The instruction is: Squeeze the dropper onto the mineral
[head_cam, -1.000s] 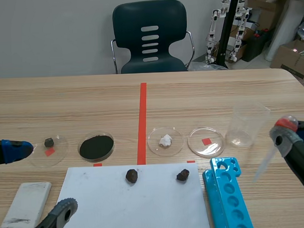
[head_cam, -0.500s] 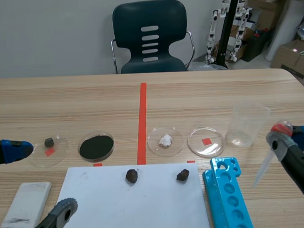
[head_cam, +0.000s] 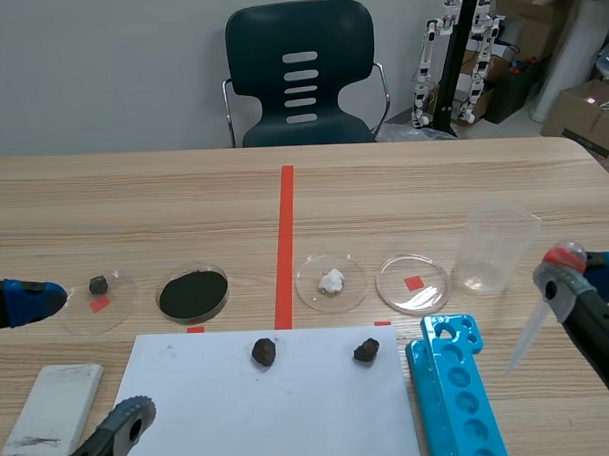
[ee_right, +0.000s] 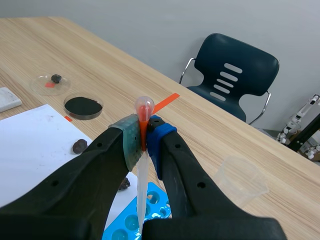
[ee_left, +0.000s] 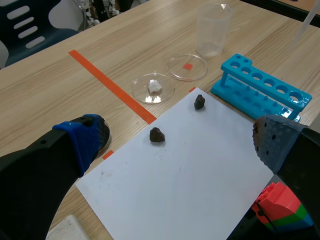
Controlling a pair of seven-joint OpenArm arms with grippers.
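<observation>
Wooden table (head_cam: 433, 193) bears three dark rocks; right fingers (ee_right: 127, 145) pinch one dropper (ee_right: 144, 107), left fingers (ee_left: 80, 140) spread.

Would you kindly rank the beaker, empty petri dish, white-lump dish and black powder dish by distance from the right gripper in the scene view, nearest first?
1. beaker, just left of the right gripper.
2. empty petri dish, left of the beaker.
3. white-lump dish, further left.
4. black powder dish, farthest left of these four.
</observation>
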